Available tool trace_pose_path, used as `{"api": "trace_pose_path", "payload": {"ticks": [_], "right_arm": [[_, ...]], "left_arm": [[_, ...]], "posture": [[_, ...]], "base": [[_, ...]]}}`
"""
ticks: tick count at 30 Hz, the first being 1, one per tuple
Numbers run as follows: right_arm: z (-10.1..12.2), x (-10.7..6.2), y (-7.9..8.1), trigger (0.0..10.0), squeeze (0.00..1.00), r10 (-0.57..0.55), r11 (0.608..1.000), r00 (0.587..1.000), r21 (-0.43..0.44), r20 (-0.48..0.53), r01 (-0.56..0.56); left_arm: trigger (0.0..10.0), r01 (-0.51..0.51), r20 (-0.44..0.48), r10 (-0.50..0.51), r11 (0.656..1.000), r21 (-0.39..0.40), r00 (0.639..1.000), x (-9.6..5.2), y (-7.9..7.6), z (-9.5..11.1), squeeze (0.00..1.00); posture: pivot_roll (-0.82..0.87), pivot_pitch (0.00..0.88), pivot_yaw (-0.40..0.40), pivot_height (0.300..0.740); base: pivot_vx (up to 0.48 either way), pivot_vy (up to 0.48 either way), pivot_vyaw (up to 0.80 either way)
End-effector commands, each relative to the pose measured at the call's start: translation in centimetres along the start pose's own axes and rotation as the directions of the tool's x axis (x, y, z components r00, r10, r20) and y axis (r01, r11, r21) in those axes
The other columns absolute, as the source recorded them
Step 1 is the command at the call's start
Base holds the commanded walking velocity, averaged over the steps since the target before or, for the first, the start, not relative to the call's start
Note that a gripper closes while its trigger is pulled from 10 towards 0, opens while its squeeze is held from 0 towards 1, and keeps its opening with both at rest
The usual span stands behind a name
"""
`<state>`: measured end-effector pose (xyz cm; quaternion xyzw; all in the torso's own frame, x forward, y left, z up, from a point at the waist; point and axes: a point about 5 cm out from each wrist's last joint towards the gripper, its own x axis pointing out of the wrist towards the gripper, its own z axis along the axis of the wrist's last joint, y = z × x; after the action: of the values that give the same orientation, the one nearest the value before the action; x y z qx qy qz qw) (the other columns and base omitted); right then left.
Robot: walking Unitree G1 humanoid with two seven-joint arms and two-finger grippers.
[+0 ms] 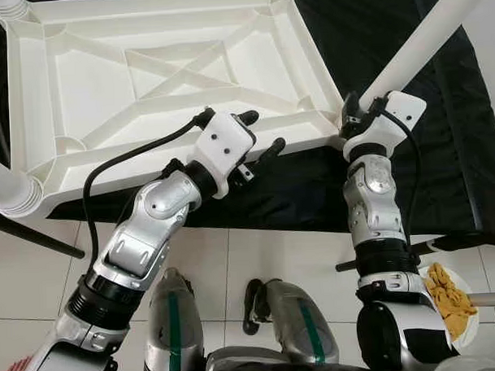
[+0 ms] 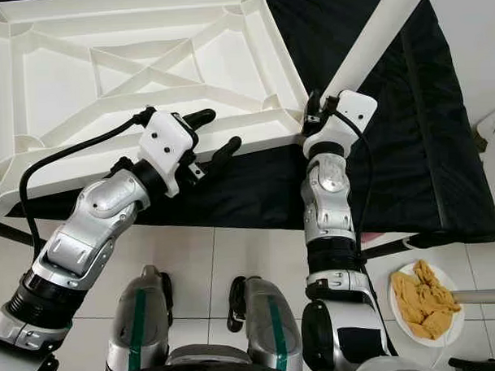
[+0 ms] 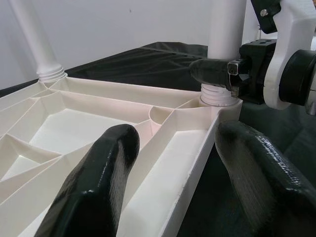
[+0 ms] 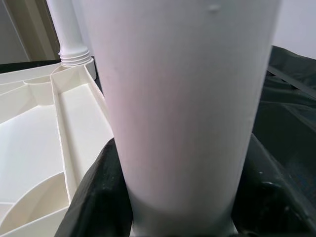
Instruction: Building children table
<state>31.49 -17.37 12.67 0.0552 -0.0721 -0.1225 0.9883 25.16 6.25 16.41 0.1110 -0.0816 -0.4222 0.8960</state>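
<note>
You are looking down at a white plastic table top [image 1: 171, 90] that lies upside down on a black cloth [image 1: 441, 146], so you can see the ribs and the big cross shape on its underside. Your right gripper [image 1: 352, 119] is closed around a white table leg [image 1: 425, 37] right at the near right corner of the table top. In the right wrist view that leg [image 4: 182, 108] stands tall and close, with a black finger [image 4: 94, 197] pressed on each side of it. The bottom end of the leg sits at the corner socket, where you can see round rings on it in the left wrist view. Your left gripper [image 1: 263, 133] is open and empty. Its two black fingers [image 3: 98, 182] sit on either side of the near edge of the table top, one above the inside and one out over the black cloth, and you cannot tell if they touch the plastic. More white legs stand at other corners: one [image 1: 8, 190] at the near left corner and one [image 3: 37, 42] at a far corner. On the tiled floor [image 1: 258, 250] to your right there is a white plate [image 2: 402, 306] with something yellow and crinkly on it.
</note>
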Motion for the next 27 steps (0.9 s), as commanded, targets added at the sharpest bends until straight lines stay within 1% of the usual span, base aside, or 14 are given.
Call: {"api": "trace_pose_path", "payload": {"ticks": [1, 2, 3, 8, 18, 19, 20, 21, 22, 23, 25, 27], "right_arm": [[-0.9, -0.5, -1.1, 10.0, 0.00, -0.048, 0.999, 0.998, -0.025, -0.040, 0.047], [-0.8, -0.5, -1.0, 10.0, 0.90, -0.047, 0.999, 0.998, -0.025, -0.041, 0.046], [-0.8, -0.6, -1.0, 10.0, 1.00, -0.047, 0.999, 0.998, -0.025, -0.041, 0.046], [-0.6, -0.4, -1.0, 10.0, 1.00, -0.001, 1.000, 1.000, -0.014, -0.029, 0.001], [-0.4, -0.2, -1.2, 10.0, 1.00, 0.036, 0.999, 0.999, -0.019, -0.027, -0.037], [-0.4, -0.1, -1.1, 10.0, 0.00, 0.084, 0.996, 0.996, -0.022, -0.035, -0.085], [-0.4, -0.1, -1.1, 10.0, 0.00, 0.084, 0.996, 0.996, -0.022, -0.035, -0.085], [-0.5, 0.1, -1.2, 10.0, 0.00, 0.135, 0.990, 0.990, -0.025, -0.046, -0.136], [-0.5, 0.4, -1.3, 10.0, 0.00, 0.214, 0.976, 0.975, -0.037, -0.054, -0.216], [-0.5, 0.4, -1.3, 10.0, 0.00, 0.214, 0.976, 0.975, -0.037, -0.054, -0.216], [-0.5, 0.7, -1.4, 10.0, 0.00, 0.323, 0.944, 0.944, -0.052, -0.069, -0.326], [-0.5, 0.7, -1.4, 10.0, 0.00, 0.323, 0.944, 0.944, -0.052, -0.069, -0.326]], "left_arm": [[10.0, 0.088, 0.000, -0.088, 0.996, 0.004, 0.996, 0.1, -0.6, 0.0, 0.00], [10.0, 0.087, -0.001, -0.087, 0.996, 0.004, 0.996, 0.0, -0.6, 0.0, 0.00], [10.0, 0.087, -0.001, -0.087, 0.996, 0.004, 0.996, 0.0, -0.6, 0.0, 0.00], [10.0, 0.085, -0.004, -0.085, 0.996, 0.006, 0.996, -0.1, -0.5, 0.0, 0.00], [10.0, 0.082, -0.007, -0.082, 0.997, 0.006, 0.997, -0.2, -0.5, 0.0, 0.00], [10.0, 0.081, -0.008, -0.081, 0.997, 0.005, 0.997, -0.2, -0.5, 0.0, 0.00], [10.0, 0.081, -0.008, -0.081, 0.997, 0.005, 0.997, -0.2, -0.5, 0.0, 0.00], [10.0, 0.080, -0.008, -0.080, 0.997, 0.004, 0.997, -0.2, -0.5, 0.0, 0.00], [10.0, 0.078, -0.008, -0.078, 0.997, 0.005, 0.997, -0.2, -0.4, 0.0, 0.00], [10.0, 0.078, -0.008, -0.078, 0.997, 0.005, 0.997, -0.2, -0.4, 0.0, 0.00], [10.0, 0.076, -0.007, -0.076, 0.997, 0.006, 0.997, -0.1, -0.3, 0.0, 0.00], [10.0, 0.076, -0.007, -0.076, 0.997, 0.006, 0.997, -0.1, -0.3, 0.0, 0.00]], "posture": [[0.09, 0.043, -0.103, 0.740], [0.09, 0.044, -0.102, 0.740], [0.09, 0.044, -0.102, 0.740], [0.10, 0.047, -0.101, 0.740], [0.10, 0.055, -0.101, 0.740], [0.10, 0.055, -0.101, 0.740], [0.10, 0.055, -0.101, 0.740], [0.10, 0.059, -0.100, 0.740], [0.09, 0.060, -0.099, 0.740], [0.09, 0.060, -0.099, 0.740], [0.09, 0.061, -0.097, 0.740], [0.09, 0.061, -0.097, 0.740]], "base": [[0.000, 0.000, 0.00], [0.000, 0.000, 0.00], [0.000, 0.000, 0.00], [0.000, 0.000, 0.00], [0.000, 0.000, 0.00], [0.000, 0.000, 0.00], [0.000, 0.000, 0.00], [0.000, 0.000, 0.00], [0.000, 0.000, 0.00], [0.000, 0.000, 0.00], [0.000, 0.000, 0.00], [0.000, 0.000, 0.00]]}}
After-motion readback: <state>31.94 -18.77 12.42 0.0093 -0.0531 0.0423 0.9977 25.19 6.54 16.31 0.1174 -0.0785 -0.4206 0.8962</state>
